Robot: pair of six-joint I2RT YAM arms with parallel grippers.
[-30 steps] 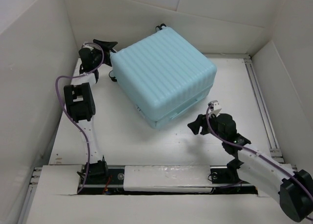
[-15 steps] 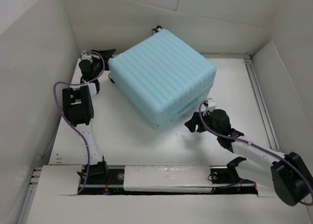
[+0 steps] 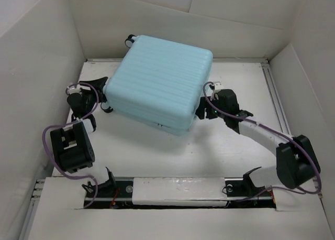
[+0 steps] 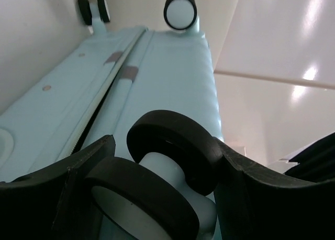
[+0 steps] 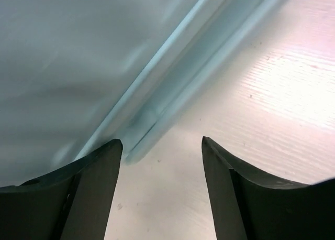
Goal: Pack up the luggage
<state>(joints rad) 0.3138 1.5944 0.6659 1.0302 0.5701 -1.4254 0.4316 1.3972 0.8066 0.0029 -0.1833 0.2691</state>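
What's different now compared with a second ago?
The left fingers closed on a caster wheel, and the luggage swung counterclockwise and shifted left. The right fingers, open, moved forward to the luggage's right side. The luggage stays shut, flat on the table.

Lab robot cell, white board walls (image 3: 36, 62)

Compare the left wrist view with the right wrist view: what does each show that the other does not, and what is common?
Only the left wrist view: the left hand closed around a caster wheel, and a second wheel at the far corner. Only the right wrist view: the right hand, open with nothing in it, and bare table below. Both: the pale blue luggage, close up.
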